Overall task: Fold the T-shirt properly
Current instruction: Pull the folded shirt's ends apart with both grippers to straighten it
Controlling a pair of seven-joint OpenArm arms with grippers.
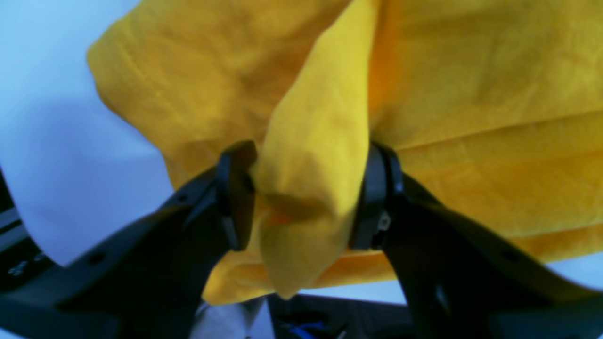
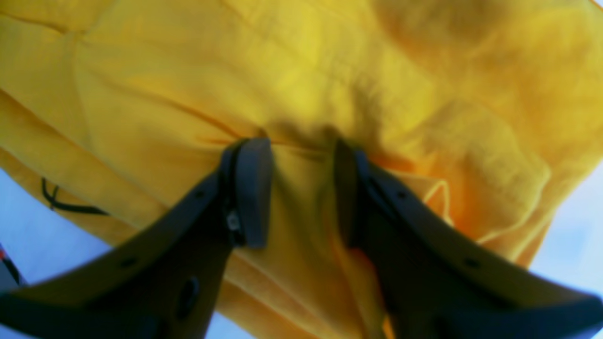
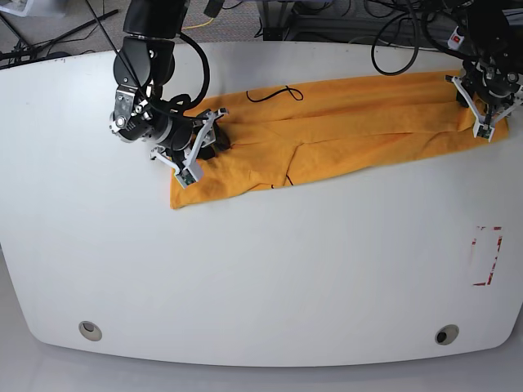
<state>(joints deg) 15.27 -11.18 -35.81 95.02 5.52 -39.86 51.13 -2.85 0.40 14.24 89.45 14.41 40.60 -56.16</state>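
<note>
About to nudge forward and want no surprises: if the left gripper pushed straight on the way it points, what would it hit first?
The T-shirt itself. The left gripper already has a bunched fold of it between its fingers, with more cloth directly ahead. The table probably lies right beneath, though depth is unclear.

White table (image 3: 261, 278) under even light — dark cables (image 3: 392, 24) behind its far edge.
</note>
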